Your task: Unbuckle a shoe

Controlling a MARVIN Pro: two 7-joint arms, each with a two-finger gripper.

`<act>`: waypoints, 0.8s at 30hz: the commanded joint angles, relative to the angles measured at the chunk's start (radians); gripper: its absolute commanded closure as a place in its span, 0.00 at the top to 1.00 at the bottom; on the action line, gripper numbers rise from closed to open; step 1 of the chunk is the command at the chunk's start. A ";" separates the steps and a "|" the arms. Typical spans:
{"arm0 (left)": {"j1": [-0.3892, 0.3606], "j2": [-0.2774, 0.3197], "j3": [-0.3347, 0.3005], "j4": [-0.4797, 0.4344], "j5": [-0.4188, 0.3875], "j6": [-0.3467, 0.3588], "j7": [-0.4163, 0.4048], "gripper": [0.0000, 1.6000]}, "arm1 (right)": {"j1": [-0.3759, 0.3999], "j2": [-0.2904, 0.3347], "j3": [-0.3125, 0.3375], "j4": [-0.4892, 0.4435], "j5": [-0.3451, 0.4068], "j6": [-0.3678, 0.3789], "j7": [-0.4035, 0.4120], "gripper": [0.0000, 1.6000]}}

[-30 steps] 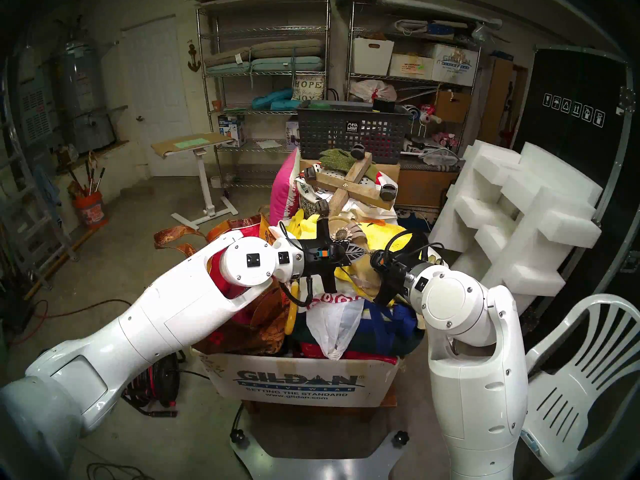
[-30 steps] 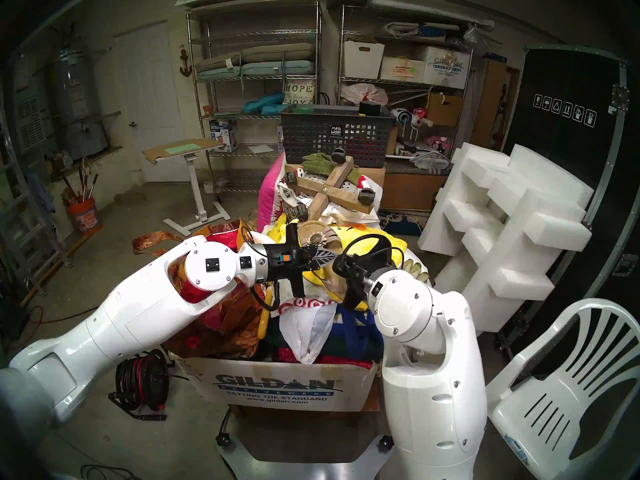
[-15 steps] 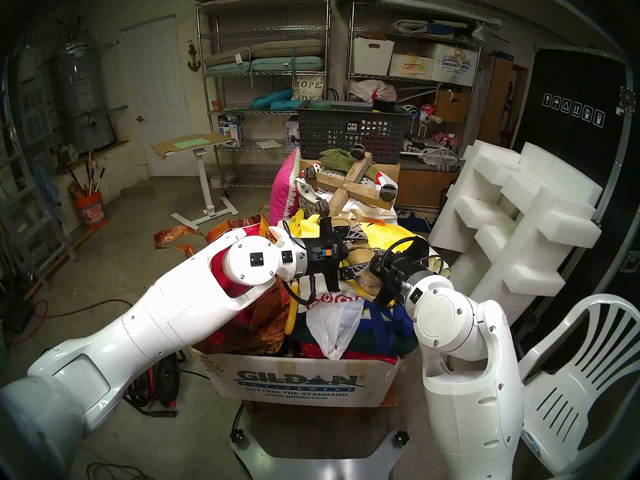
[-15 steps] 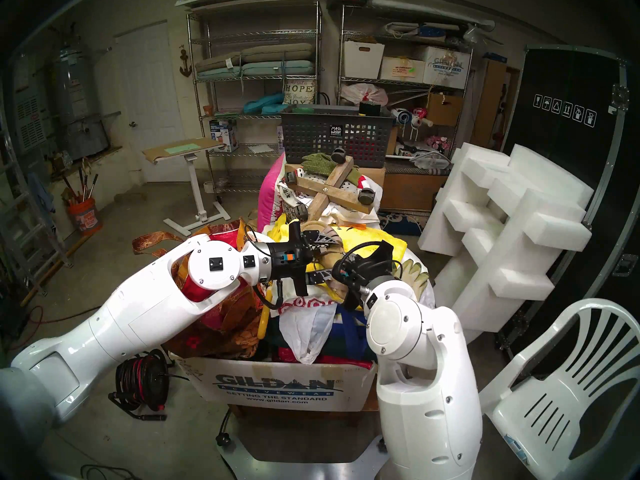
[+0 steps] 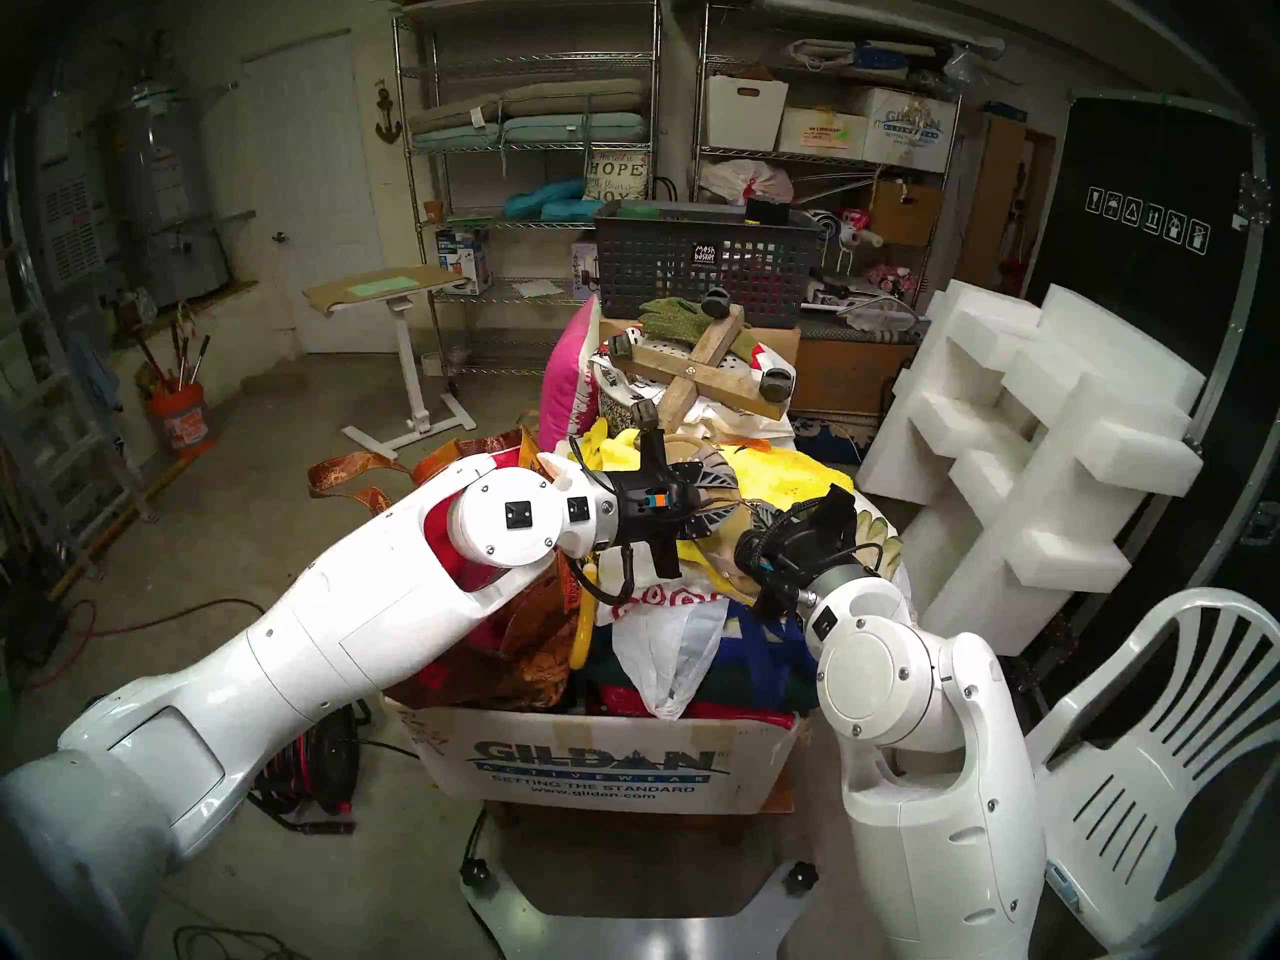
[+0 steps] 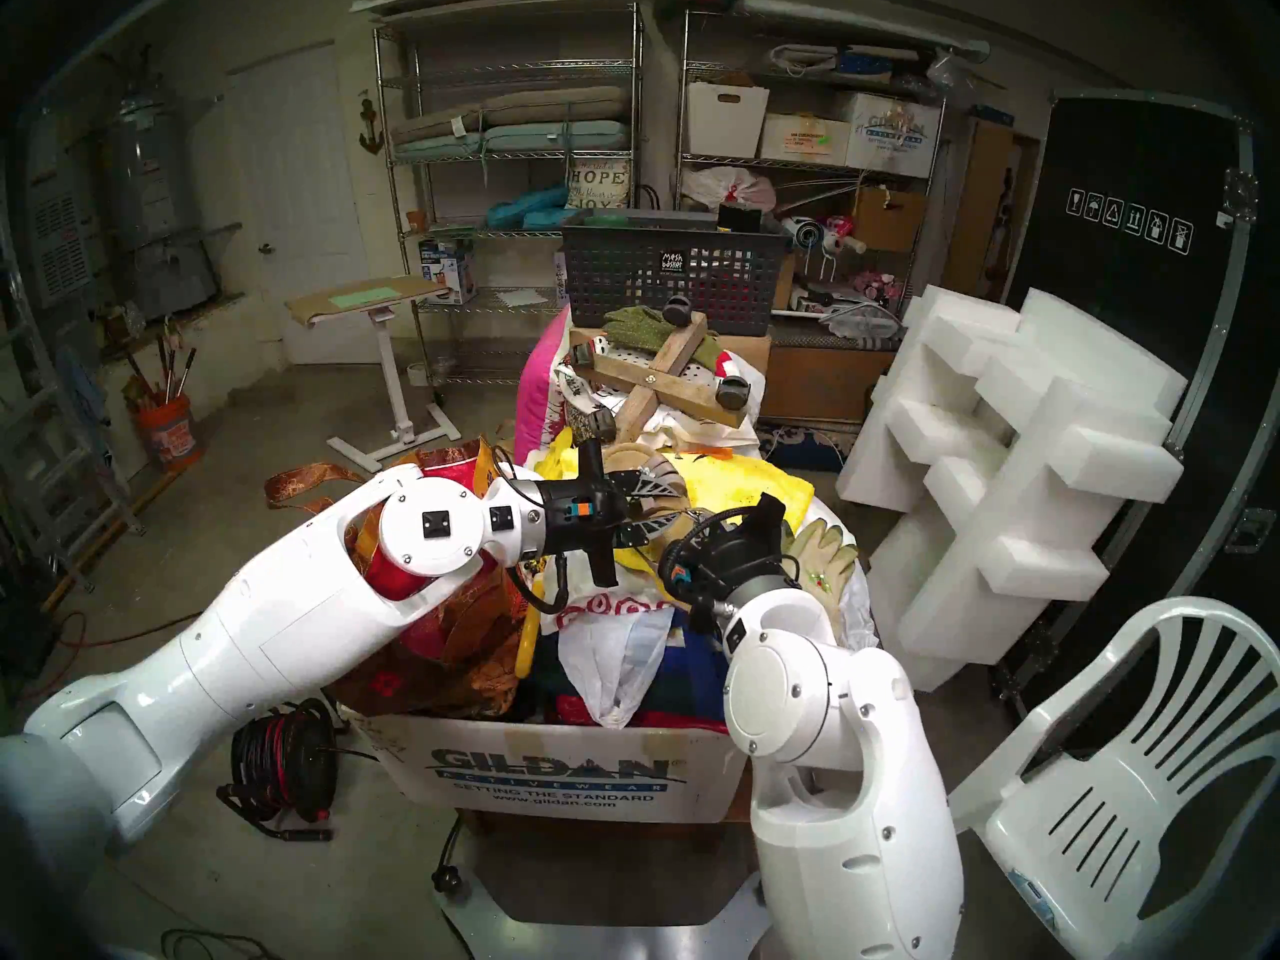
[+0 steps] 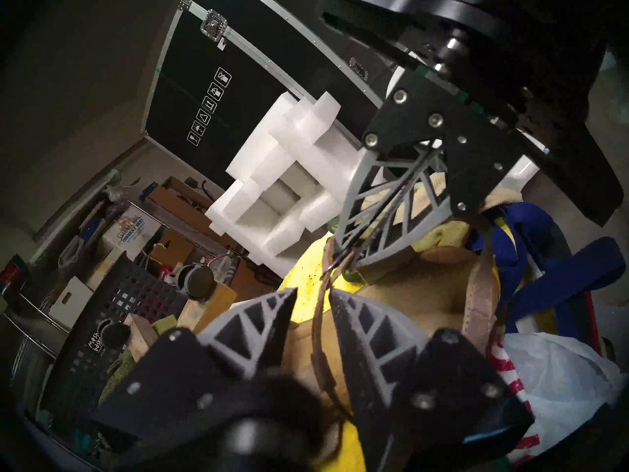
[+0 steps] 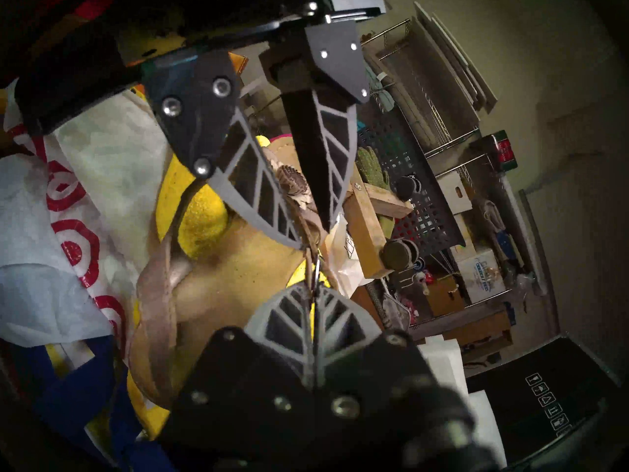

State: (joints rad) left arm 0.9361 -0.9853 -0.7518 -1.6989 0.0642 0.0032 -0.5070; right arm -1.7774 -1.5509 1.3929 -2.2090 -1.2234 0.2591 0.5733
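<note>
Risks first. You had only the right claw (image 8: 313, 292) on the shoe (image 8: 238, 273), pinching at its very fingertips. A thin strap (image 7: 321, 325) held that far out could slip free under any pull. Nothing pinned the shoe itself, which lay sole-down on the yellow cloth (image 8: 200, 209) atop the heaped box (image 5: 596, 764). A tug on the strap would likely have dragged the whole shoe across the pile rather than worked the buckle (image 8: 316, 267). The two claws also stood tip to tip, so a small misjudged move by either could have knocked them together.

Claw states. Your right claw was closed on the strap right at the buckle ring. Your left claw (image 7: 313, 292) stood partly open, gripping nothing. The strap ran up between its fingers and lay close against one of them; contact there was probable, not certain. The wrist views did not show whether the prong sat in its hole, as the fingers and strap hid it.
</note>
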 commanded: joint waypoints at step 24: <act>0.023 0.017 -0.005 -0.007 0.000 -0.054 0.038 0.48 | -0.035 0.049 -0.057 0.046 -0.100 -0.101 -0.260 0.00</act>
State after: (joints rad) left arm 0.9646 -0.9615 -0.7479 -1.7009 0.0600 -0.0432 -0.4850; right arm -1.8157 -1.5045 1.3499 -2.1388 -1.3113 0.1690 0.3460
